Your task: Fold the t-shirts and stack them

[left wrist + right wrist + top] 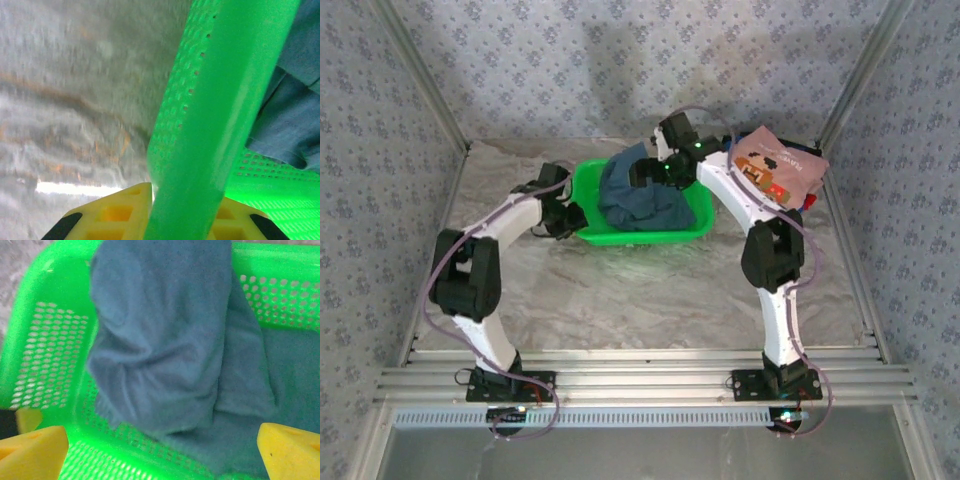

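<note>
Directly under the right gripper (pixel 160 452), whose yellow fingers (pixel 32 450) stand spread wide apart with nothing between them, lies the teal-blue t-shirt (pixel 165 340). It is bunched in loose folds and fills most of the green mesh basket (pixel 50 360) below and ahead of that gripper. Whether a second shirt lies beneath it cannot be told.

The left gripper (pixel 185 217) sits astride the basket's near-left wall, one finger outside and one inside. Both press against the plastic, so it looks pinched on the wall, probably steadying the basket. To its outer side is bare marbled desk (pixel 65 100), and to its inner side is a corner of the teal cloth.

Further off, beyond the right arm's elbow at the far right of the desk, the pink t-shirt (pixel 780 165) lies flat and squared, print up. It appears already folded.

By this showing, more than one shirt is done. The teal one has yet to be lifted out, spread, folded and laid on the pink one.
</note>
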Motion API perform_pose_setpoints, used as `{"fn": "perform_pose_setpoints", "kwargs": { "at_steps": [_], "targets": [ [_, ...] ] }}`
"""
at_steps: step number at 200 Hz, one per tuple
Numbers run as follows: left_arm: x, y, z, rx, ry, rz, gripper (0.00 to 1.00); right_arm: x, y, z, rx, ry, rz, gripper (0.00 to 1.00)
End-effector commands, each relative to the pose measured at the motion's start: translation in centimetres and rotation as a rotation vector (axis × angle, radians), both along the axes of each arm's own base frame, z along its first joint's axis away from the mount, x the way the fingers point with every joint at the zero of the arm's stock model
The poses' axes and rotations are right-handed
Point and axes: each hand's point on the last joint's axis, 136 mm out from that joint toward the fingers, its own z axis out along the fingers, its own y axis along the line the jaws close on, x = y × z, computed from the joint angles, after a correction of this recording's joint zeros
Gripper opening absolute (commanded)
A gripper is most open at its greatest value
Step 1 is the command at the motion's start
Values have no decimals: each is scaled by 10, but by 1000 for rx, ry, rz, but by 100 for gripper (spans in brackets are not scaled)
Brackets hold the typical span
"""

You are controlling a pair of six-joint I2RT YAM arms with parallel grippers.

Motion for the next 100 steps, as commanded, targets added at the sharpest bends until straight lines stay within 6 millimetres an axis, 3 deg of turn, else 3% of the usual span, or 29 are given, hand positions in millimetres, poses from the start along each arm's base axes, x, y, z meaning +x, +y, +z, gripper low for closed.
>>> {"fn": "perform_pose_setpoints", "kwargs": {
  "at_steps": [1,32,44,55,72,83,100],
  "targets": [
    [-24,-2,8,3,-9,50,0,-9,13,-16,-23,55,11,96],
    [-54,-2,6,-16,-8,135,0,-19,31,-55,-54,102,-19,93],
    [-63,-2,4,-23,-8,163,0,-17,36,-65,-33,106,-67,86],
    [-70,-1,0,-34,-6,190,0,-12,39,-69,-1,100,-113,71],
    [-78,4,-5,-42,-2,233,0,-7,42,-63,38,81,-147,39],
    [-82,9,-5,-37,-8,260,0,1,47,-45,83,21,-148,23],
    [-84,17,-3,-33,-22,293,0,6,51,-15,120,-56,-141,10]
  ]
}}
